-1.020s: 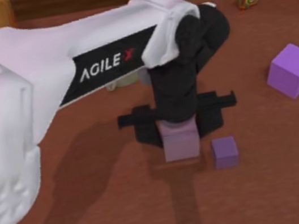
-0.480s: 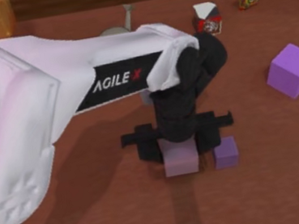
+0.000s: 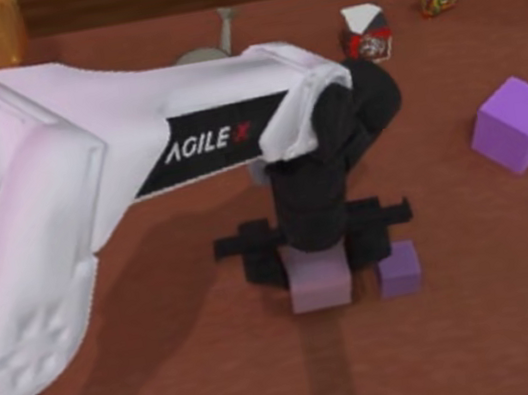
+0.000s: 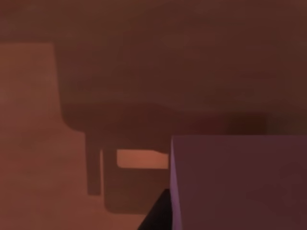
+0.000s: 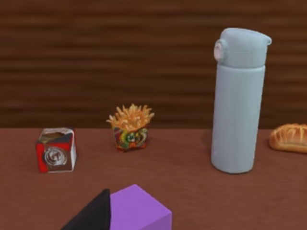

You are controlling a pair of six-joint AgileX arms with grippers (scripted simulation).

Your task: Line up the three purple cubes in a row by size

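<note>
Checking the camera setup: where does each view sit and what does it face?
Top: above the table, looking down at left arm, left gripper at the medium cube.
Left wrist: on the left arm, close on the medium cube; a dark finger tip shows.
Right wrist: low, facing the back wall; large cube, carton.
Shared: the top and right wrist views both show the carton.

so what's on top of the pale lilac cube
The left gripper sits over the medium pale lilac cube, hiding its rear top. Whether the fingers grip it is covered.

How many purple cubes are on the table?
3: the medium cube under the left gripper, the small cube to its right, the large cube far right.
</note>
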